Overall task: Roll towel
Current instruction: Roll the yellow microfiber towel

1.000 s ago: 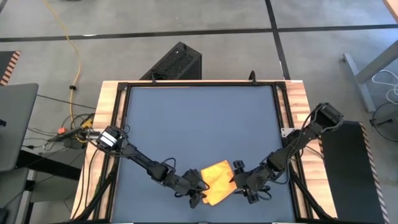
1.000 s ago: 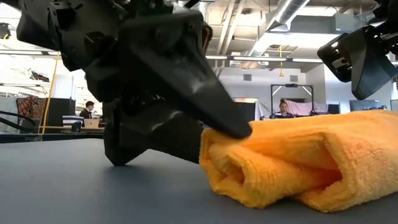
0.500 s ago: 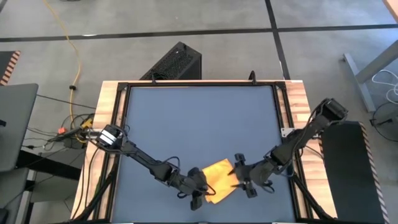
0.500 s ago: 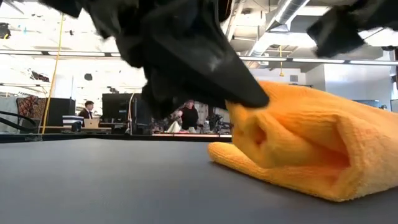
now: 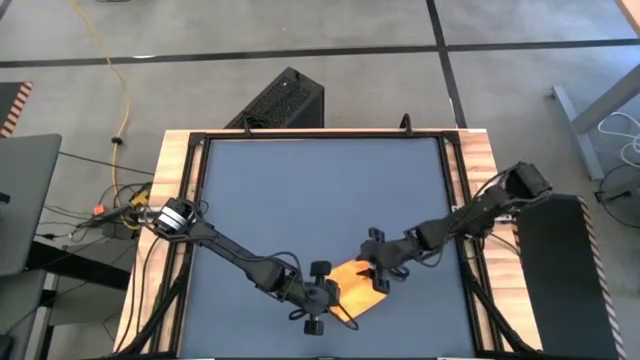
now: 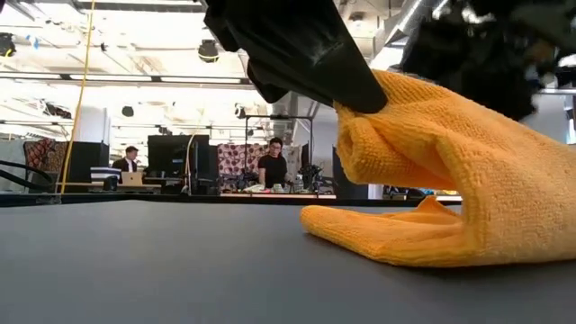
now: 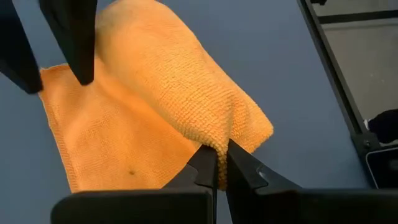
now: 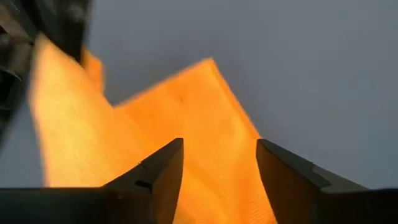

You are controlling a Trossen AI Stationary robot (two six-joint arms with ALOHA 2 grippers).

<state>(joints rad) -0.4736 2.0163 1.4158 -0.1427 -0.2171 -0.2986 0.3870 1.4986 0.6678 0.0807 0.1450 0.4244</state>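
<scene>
The yellow-orange towel [image 5: 355,290] lies near the table's near edge, right of the middle. One side is rolled over into a thick fold [image 7: 168,74]. My left gripper [image 7: 217,163] is shut on that fold's end and appears in the low view as a dark wedge [image 6: 306,54]. My right gripper [image 8: 217,168] hovers over the towel's far right part [image 5: 378,272], fingers apart with the flat orange cloth [image 8: 205,106] showing between them. I cannot tell whether they touch it. My left gripper pinches the end of the rolled fold [image 7: 219,138] between its two fingers, several layers thick. The fingers slant down from the table's left. The fold is raised off the table [image 6: 396,126], while the towel's bottom layer [image 6: 378,236] stays flat on the tabletop.
The dark tabletop [image 5: 320,190] stretches toward the far edge behind the towel. The table's black frame rail [image 7: 336,68] runs close to the towel's near side. Beyond the table, people sit at desks [image 6: 273,166].
My left gripper has taken hold of the rolled fold and lifted it, so that end now stands clear of the table while the bottom layer stays down. My right gripper has moved toward the far edge and the left, over the towel.
</scene>
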